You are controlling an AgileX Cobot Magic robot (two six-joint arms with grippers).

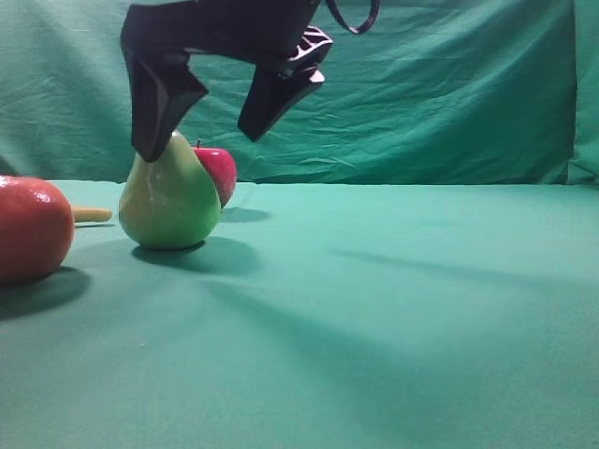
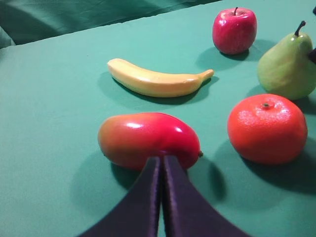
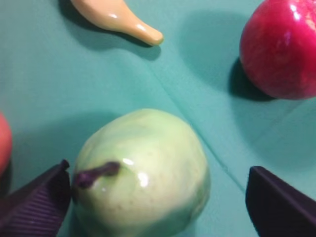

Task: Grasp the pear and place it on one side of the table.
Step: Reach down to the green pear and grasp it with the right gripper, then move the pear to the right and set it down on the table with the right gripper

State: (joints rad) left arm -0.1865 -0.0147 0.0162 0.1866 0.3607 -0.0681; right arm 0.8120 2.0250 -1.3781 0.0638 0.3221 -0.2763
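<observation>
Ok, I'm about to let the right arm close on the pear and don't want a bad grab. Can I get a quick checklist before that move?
1. Right gripper open: ok, fingers spread wide.
2. Pear between the fingers: ok in the right wrist view; it sits nearer one finger, which looks to be touching its top.
3. Gripper low enough: not ok, in the high view the fingers are only at the pear's top.
4. Pear upright on the table: ok.
5. Apple clear of the closing path: cannot tell, it sits close behind the pear.
6. Left gripper out of the way: ok, shut, over by the mango.
</observation>
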